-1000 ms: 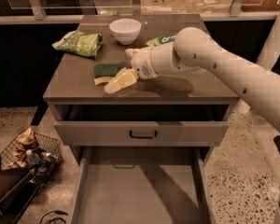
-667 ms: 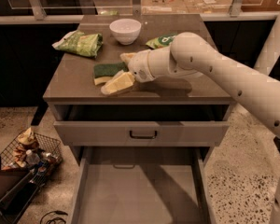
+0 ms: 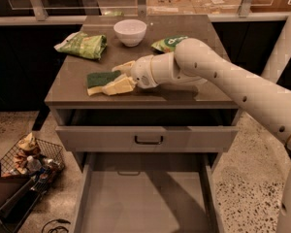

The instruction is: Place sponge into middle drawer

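Note:
The sponge (image 3: 98, 78), dark green over pale yellow, lies flat on the cabinet top (image 3: 68, 89) near its front left. My gripper (image 3: 112, 80) reaches in from the right and is open. One pale finger (image 3: 124, 67) sits behind the sponge's right end and the other finger (image 3: 118, 87) in front of it, low over the top. The middle drawer (image 3: 140, 203) is pulled far out below, and its long grey floor is bare.
A white bowl (image 3: 130, 31) and two green snack bags (image 3: 83, 44) (image 3: 168, 43) sit farther back on the top. A drawer front with a dark handle (image 3: 148, 140) juts out slightly above the open drawer. A wire basket of clutter (image 3: 29, 160) stands on the floor at the left.
My gripper has moved left and down along the cabinet top, so its fingers now straddle the sponge's right end. The sponge has moved a little to the left.

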`<state>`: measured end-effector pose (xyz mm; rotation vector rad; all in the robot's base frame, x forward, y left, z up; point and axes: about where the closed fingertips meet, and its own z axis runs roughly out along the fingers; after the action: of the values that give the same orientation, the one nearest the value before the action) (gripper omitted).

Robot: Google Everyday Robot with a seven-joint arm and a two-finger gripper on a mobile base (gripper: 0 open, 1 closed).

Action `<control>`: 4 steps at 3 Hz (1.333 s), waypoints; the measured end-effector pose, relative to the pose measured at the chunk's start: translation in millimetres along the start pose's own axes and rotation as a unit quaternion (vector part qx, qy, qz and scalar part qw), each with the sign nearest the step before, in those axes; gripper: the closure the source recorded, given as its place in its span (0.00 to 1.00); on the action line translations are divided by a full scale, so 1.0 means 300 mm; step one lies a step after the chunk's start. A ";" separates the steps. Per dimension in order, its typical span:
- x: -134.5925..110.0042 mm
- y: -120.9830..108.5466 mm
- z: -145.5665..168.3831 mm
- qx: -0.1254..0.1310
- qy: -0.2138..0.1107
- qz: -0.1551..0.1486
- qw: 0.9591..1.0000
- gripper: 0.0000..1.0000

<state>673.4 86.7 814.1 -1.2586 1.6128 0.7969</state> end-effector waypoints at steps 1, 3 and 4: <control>-0.001 0.005 0.008 -0.002 0.000 0.000 1.000 0.83; -0.002 0.010 0.016 -0.005 0.000 0.000 1.000 1.00; -0.031 0.002 0.012 -0.015 0.006 -0.002 1.000 1.00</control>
<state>674.4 93.5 821.2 -1.2906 1.6128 0.8150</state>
